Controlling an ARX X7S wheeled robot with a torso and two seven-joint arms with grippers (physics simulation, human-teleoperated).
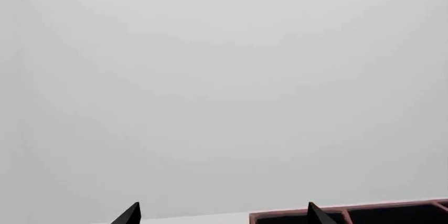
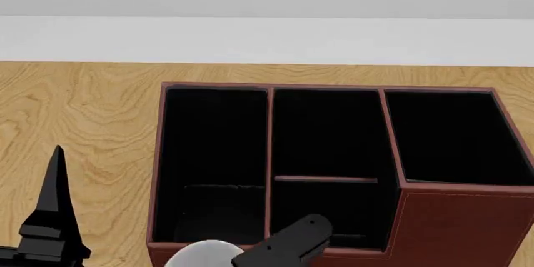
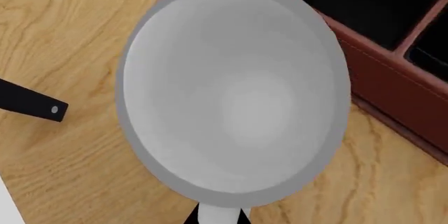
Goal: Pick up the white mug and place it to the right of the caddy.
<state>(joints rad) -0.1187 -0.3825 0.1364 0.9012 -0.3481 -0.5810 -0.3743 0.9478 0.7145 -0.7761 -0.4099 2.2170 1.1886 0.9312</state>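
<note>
Beside unlabelled caddy, white mug

Table: wood grain, smooth. Caddy: reddish-brown leather look with stitching (interior matt black). White mug: smooth ceramic look, soft sheen.
</note>
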